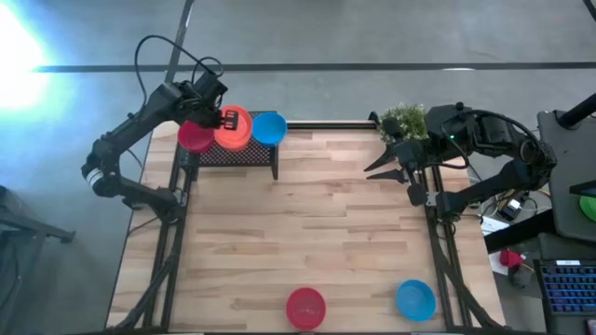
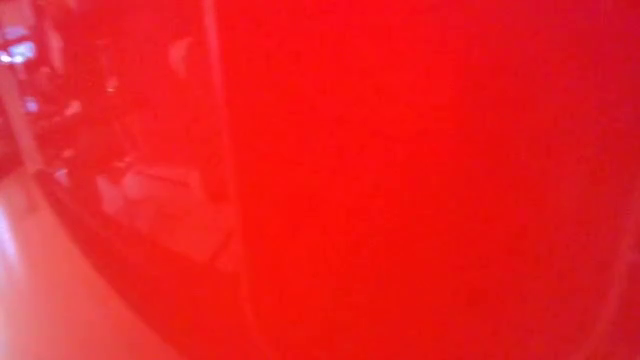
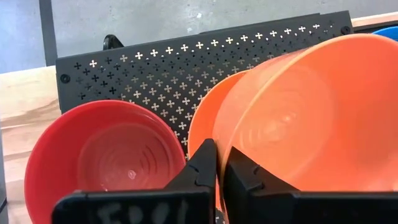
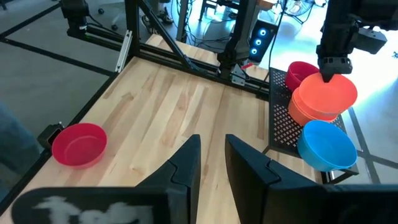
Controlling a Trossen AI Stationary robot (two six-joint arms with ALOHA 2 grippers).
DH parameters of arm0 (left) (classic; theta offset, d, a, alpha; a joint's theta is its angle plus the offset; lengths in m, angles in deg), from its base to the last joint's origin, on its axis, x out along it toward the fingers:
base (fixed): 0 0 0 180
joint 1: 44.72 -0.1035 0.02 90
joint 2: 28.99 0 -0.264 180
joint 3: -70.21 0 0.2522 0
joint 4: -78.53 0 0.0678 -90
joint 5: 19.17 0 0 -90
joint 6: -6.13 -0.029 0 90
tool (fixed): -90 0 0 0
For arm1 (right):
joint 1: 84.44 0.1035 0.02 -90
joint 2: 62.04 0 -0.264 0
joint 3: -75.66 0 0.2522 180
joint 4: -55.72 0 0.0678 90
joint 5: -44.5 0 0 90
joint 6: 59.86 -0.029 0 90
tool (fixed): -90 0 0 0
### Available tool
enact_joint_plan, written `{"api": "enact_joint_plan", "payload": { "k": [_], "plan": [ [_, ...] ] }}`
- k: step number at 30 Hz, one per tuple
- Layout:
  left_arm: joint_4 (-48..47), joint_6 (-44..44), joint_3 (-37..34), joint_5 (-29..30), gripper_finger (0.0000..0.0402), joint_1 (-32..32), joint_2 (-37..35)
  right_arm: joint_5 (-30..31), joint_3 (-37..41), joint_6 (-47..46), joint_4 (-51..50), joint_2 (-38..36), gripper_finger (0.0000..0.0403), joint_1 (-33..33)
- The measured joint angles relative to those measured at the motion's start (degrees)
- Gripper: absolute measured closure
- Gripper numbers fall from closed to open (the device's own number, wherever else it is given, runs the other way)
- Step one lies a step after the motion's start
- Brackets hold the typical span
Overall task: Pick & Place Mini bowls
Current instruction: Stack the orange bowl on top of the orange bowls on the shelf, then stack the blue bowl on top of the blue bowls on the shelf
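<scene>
On a black perforated rack [image 1: 244, 154] at the table's far left stand a red mini bowl [image 1: 193, 138], an orange mini bowl [image 1: 237, 130] and a blue mini bowl [image 1: 270, 128]. My left gripper [image 1: 226, 119] is shut on a second, upper orange bowl [image 3: 311, 118]. Another red bowl [image 1: 305, 307] and another blue bowl [image 1: 415, 300] rest on their bases near the table's front edge; the red one fills the low view [image 2: 400, 180]. My right gripper [image 4: 212, 163] hangs open over the table's right side, holding nothing. My left gripper pinches the upper orange bowl's rim [image 3: 219, 160] between its two fingers, one finger inside the bowl and one outside. The fingers slant down from the table's left side. The bowl is held tilted above the lower orange bowl [image 3: 202, 121] on the rack.
A small green potted plant [image 1: 405, 121] stands at the far right, just behind my right arm. Bare wood lies in the table's middle [image 1: 307, 223]. Black frame rails run along the table's left and right edges.
</scene>
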Motion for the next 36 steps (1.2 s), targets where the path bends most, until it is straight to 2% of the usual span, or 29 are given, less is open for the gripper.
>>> {"api": "enact_joint_plan", "payload": {
  "k": [13,17,29,36],
  "plan": [
    [0.2,0.5,0.0,-1.1,0.0316,-0.2,0.0,0.0,0.0,-0.2,0.0,0.0,0.0335,0.0],
    [0.0,-2.7,1.3,-1.3,0.0314,-0.3,-0.4,0.0,0.0,-0.5,0.0,0.0,0.0335,0.0],
    [-0.8,-3.5,9.8,-1.4,0.0314,-0.3,-0.7,0.0,0.0,-1.6,0.0,0.0,0.0335,0.0],
    [-1.3,-9.4,8.6,-2.2,0.0314,0.5,-0.7,0.0,0.0,-1.5,0.0,0.0,0.0335,0.0]
  ]
}}
